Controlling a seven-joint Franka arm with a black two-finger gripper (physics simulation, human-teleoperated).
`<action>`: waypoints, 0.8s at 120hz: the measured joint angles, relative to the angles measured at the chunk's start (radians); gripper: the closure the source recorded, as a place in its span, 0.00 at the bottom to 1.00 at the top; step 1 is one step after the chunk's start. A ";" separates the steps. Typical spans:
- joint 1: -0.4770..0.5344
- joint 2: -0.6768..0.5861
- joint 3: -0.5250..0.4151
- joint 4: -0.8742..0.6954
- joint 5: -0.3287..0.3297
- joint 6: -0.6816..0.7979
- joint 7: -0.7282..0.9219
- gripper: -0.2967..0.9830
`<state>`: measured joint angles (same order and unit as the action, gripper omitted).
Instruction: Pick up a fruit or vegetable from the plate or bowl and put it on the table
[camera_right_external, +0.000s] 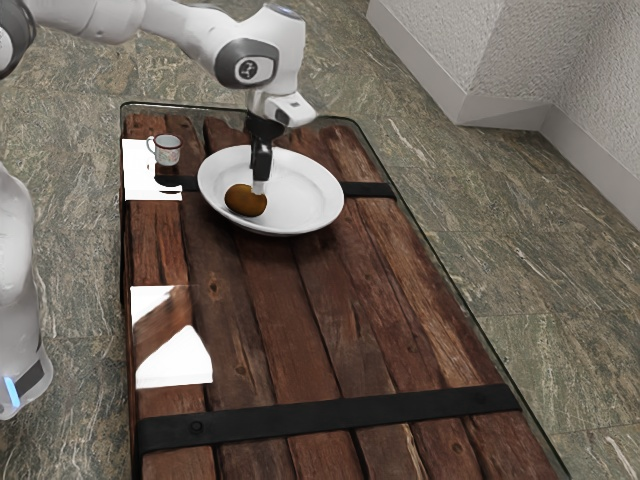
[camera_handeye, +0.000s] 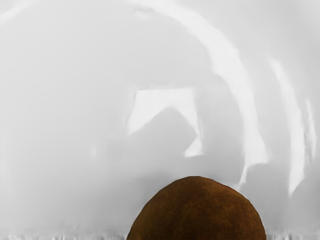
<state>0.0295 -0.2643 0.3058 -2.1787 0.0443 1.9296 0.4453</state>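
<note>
Wrist view: brown fruit (camera_handeye: 196, 212) partly out of frame, near a tool (camera_right_external: 259, 186) of unclear state, open or closed.

Exterior view: rough pale walls (camera_right_external: 570, 50) meet in a corner, upper right; smooth light baseboard (camera_right_external: 498, 110) below. Gray-green veined stone-look floor (camera_right_external: 80, 230), left and right of frame. Reddish-brown plank table (camera_right_external: 290, 340) in the middle, glassy edge, dark crossbands (camera_right_external: 330, 412) at bottom and upper part. White glare patches (camera_right_external: 178, 355) on table's left side.
</note>
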 joint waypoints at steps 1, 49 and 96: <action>0.003 -0.001 0.003 -0.006 0.000 0.001 0.008 0.23; 0.005 0.022 0.029 -0.089 -0.016 0.103 0.281 0.23; 0.034 -0.013 0.036 -0.160 -0.061 0.161 0.416 0.24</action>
<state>0.0631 -0.2769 0.3421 -2.3390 -0.0163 2.0909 0.8612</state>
